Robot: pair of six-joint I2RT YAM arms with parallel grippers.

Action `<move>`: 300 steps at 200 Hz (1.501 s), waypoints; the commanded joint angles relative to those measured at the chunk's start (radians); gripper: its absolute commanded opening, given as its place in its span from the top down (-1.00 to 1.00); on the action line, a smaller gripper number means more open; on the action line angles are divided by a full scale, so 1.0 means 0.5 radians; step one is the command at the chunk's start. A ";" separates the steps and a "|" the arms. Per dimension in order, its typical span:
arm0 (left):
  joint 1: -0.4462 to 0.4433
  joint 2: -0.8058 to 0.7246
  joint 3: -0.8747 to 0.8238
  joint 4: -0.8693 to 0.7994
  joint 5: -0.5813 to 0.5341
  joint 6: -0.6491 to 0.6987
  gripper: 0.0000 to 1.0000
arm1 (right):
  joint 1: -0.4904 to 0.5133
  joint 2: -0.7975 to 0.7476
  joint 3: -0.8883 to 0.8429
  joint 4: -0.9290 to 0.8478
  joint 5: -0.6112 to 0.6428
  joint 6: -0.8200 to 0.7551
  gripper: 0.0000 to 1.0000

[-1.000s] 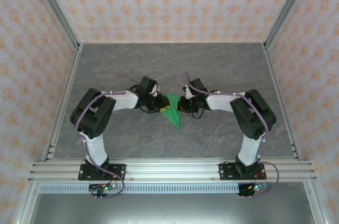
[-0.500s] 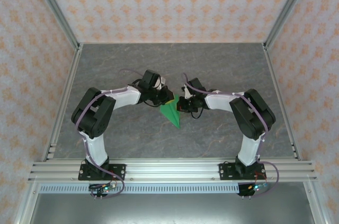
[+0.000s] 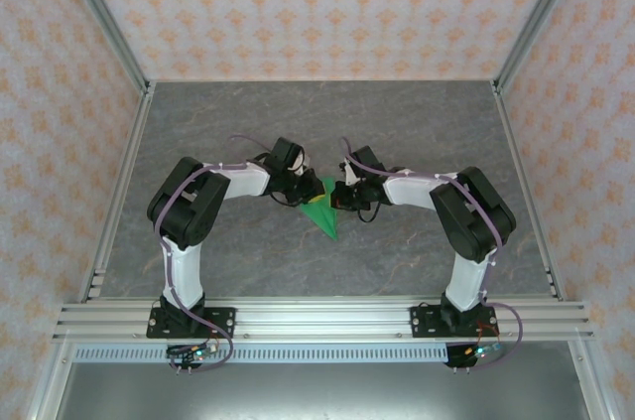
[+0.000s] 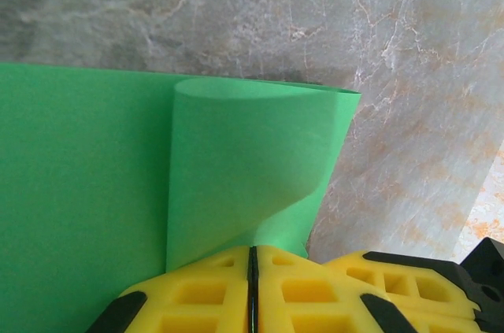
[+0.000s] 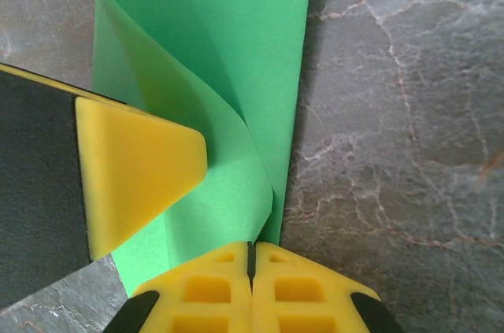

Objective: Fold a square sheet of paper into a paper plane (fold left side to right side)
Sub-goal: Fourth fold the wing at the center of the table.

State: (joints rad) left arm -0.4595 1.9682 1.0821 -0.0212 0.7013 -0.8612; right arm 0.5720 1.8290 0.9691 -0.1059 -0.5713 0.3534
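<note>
At table centre, between the wrists, the left gripper [image 4: 252,260] has its yellow pads pressed flat together, and a curled flap of the thin bright green paper sheet [image 4: 79,191] runs down into the seam, so it reads as clamped on that flap. The right gripper [image 5: 252,264] is the same: jaws fully together, nipping the sheet's near edge where two layers meet. One yellow pad [image 5: 134,183] of the left gripper lies on the paper just beside it. From the top camera, both grippers meet over the sheet [image 3: 322,216], which lies mid-table on the grey marbled tabletop [image 3: 397,132]. It is already a narrow pointed shape with its tip toward the arm bases. Progress, as a judgement: the earlier folds look done, since it is multi-layered and pointed. The left-to-right fold is only partway, with the flap lifted and bowed over, not flat, and no sharp crease visible. What is left is to carry the flap across, line up the edges, press the crease and let go.
</note>
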 commanded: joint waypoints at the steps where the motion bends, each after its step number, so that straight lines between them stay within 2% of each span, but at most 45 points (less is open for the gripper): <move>1: -0.006 0.007 -0.052 -0.103 -0.116 0.049 0.82 | 0.025 0.074 -0.012 -0.206 0.140 -0.041 0.90; 47: -0.007 0.020 -0.138 -0.085 -0.155 0.041 0.82 | 0.022 -0.084 0.070 -0.202 0.125 -0.017 0.76; 73: -0.008 0.020 -0.164 -0.066 -0.162 0.032 0.82 | 0.022 -0.242 0.102 -0.265 0.151 -0.022 0.51; 92: -0.006 0.018 -0.169 -0.068 -0.165 0.036 0.83 | 0.025 -0.331 0.096 -0.337 0.120 -0.030 0.43; 110: -0.007 0.016 -0.167 -0.065 -0.166 0.035 0.83 | 0.036 -0.408 0.052 -0.360 0.039 -0.016 0.42; 122: -0.007 0.015 -0.167 -0.061 -0.163 0.036 0.83 | 0.049 -0.429 0.008 -0.308 -0.107 0.030 0.44; 149: -0.007 0.007 -0.168 -0.063 -0.163 0.036 0.83 | 0.104 -0.400 -0.092 -0.072 -0.400 0.221 0.48; 166: -0.007 0.003 -0.168 -0.067 -0.164 0.037 0.84 | 0.126 -0.355 -0.127 0.056 -0.503 0.305 0.49; 231: -0.007 0.003 -0.171 -0.067 -0.160 0.038 0.84 | 0.135 -0.172 -0.134 -0.135 -0.390 0.201 0.49; 300: -0.007 0.009 -0.159 -0.077 -0.160 0.041 0.84 | 0.147 -0.117 -0.122 -0.266 -0.294 0.113 0.49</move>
State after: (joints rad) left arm -0.4595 1.9591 1.0386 0.0448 0.6945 -0.8616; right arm 0.6392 1.7535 0.9115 -0.1883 -0.7517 0.4374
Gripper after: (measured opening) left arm 0.083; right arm 0.254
